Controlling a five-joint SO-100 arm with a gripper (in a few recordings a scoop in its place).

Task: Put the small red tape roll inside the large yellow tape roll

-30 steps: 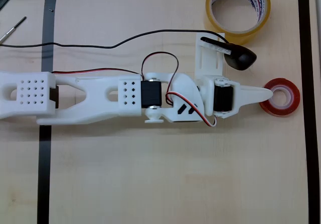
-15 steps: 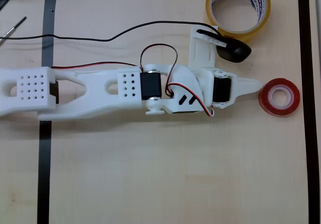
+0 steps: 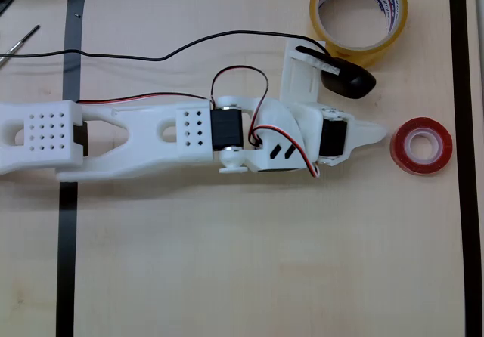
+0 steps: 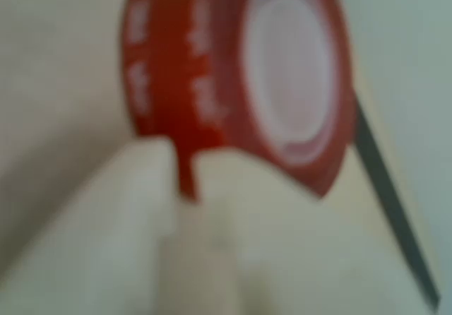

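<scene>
Currently gripper (image 3: 376, 131) tip sits just at 9 o'clock of flat red roll (image 3: 421, 146), apart; fingers shut; glossy yellow roll (image 3: 358, 10) at 12.

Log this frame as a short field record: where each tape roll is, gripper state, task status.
red roll: small red tape roll flat on the table, right of the gripper, apart from it
yellow roll: large yellow tape roll at top edge, nothing inside it
gripper: fingers look together, holding nothing
task status: red roll not yet picked up
</scene>
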